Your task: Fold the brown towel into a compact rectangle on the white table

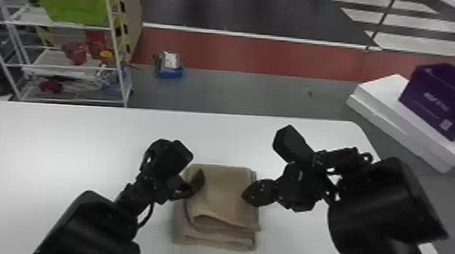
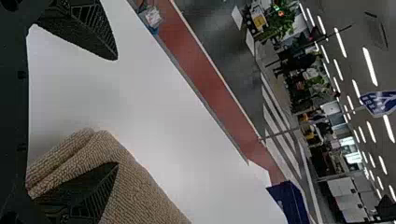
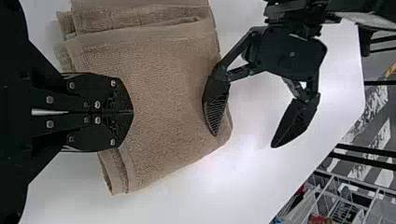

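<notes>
On the white table (image 1: 70,139), well apart from its far edge, the head view shows the brown towel (image 1: 228,177) folded in layers, a loose fold facing the robot; its long axis seems to run toward that far edge, though the slanted view makes this uncertain. The left gripper (image 1: 195,182) is at the towel's left side, the right gripper (image 1: 245,196) over its right side. Left wrist view: wide-spread fingers (image 2: 91,32), one over the towel. Right wrist view: fingers closed together above the towel, with nothing visible between them.
</notes>
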